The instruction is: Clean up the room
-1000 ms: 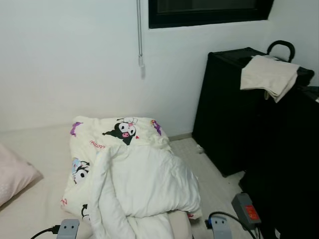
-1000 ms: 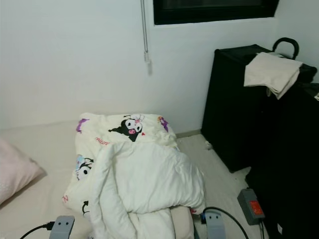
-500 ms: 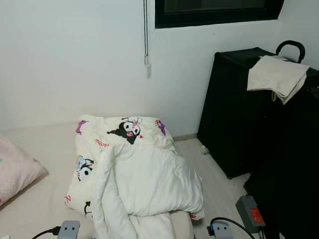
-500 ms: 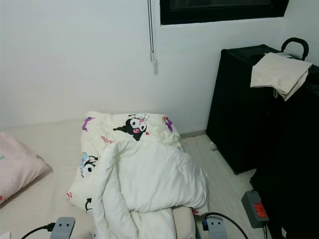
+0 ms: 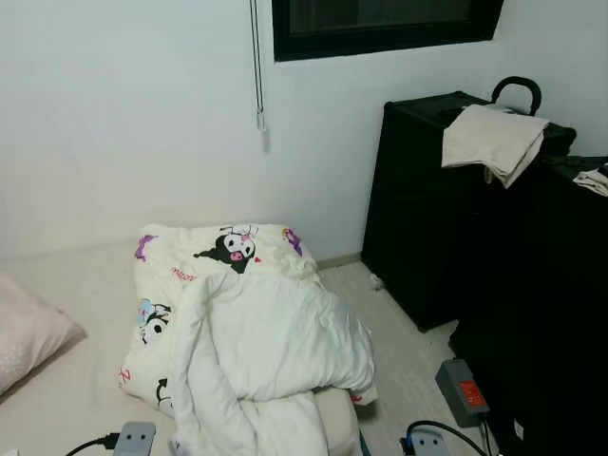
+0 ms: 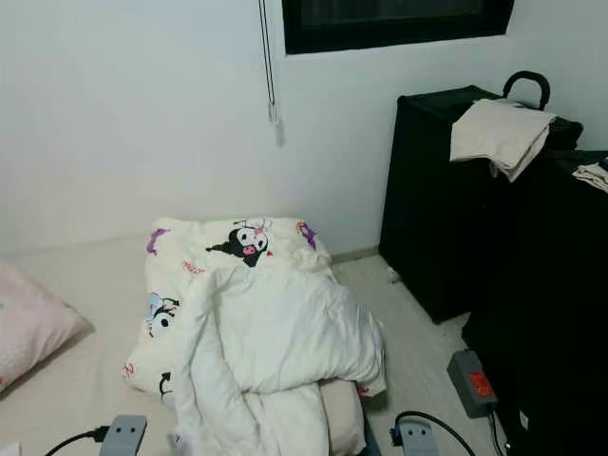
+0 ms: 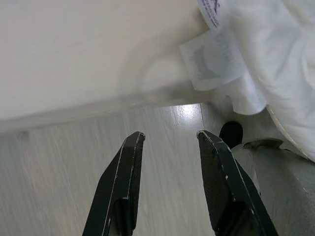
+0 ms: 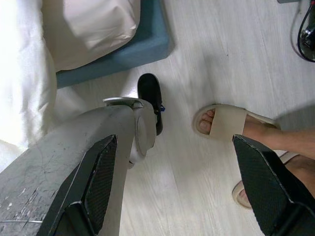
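A crumpled white duvet [image 5: 256, 342] with cartoon prints lies bunched on the low mattress [image 5: 66, 380] before me. A pink pillow [image 5: 24, 332] rests at the mattress's left. A beige cloth [image 5: 489, 141] is draped over the black cabinet [image 5: 427, 209] on the right. My left gripper [image 7: 170, 140] hangs open above the pale wood floor beside the mattress edge, near the duvet's care label [image 7: 209, 61]. My right gripper [image 8: 174, 147] is wide open over the floor next to my own leg [image 8: 74, 162].
A person's foot in a beige slipper [image 8: 231, 123] stands on the floor to my right. A grey power adapter [image 5: 461, 391] with a red label and cable lies by the cabinet. A blind cord [image 5: 256, 66] hangs on the white wall left of the window [image 5: 380, 24].
The whole picture has shifted left and back between frames, so the camera moved. The duvet, pillow and cloth stay where they were.
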Robot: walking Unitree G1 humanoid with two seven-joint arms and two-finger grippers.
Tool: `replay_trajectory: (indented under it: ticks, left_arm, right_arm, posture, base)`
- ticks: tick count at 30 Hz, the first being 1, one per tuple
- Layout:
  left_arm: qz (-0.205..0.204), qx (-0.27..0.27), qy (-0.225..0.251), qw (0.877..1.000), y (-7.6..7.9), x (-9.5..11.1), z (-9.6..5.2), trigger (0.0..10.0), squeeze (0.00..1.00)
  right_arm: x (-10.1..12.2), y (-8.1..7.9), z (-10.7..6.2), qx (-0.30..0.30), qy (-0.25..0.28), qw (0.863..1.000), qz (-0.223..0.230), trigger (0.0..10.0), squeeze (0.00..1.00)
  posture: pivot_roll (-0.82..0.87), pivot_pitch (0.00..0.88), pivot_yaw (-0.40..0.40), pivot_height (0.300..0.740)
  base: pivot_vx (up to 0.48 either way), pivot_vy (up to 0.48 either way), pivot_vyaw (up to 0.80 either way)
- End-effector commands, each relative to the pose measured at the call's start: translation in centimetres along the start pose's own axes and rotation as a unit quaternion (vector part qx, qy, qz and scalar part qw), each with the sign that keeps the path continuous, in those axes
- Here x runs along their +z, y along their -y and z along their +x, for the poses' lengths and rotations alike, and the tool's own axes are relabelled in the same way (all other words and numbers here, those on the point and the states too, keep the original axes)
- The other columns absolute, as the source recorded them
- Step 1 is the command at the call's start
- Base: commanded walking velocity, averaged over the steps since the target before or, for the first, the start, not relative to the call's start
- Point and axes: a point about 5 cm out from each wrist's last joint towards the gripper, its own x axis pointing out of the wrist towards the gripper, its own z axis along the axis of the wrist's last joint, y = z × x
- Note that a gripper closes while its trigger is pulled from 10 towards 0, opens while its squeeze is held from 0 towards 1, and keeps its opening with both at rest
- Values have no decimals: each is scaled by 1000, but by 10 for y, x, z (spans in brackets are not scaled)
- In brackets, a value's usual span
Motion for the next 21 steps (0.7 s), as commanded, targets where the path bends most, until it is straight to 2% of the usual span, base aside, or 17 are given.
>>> replay_trajectory:
  ticks: [1, 21]
  left_arm:
    - [4, -4, -4, 1000, 3, 1, 0, 10000, 0]
    - [9, -7, -5, 1000, 2, 0, 0, 10000, 0]
  right_arm:
    - [1, -3, 0, 3, -2, 1000, -4, 10000, 0]
    - [-1, -9, 1, 7, -4, 1000, -5, 10000, 0]
  posture:
    - [-143, 0, -30, 740]
    - [-140, 0, -24, 740]
  base:
    - [-322, 0, 0]
    - [-351, 0, 0]
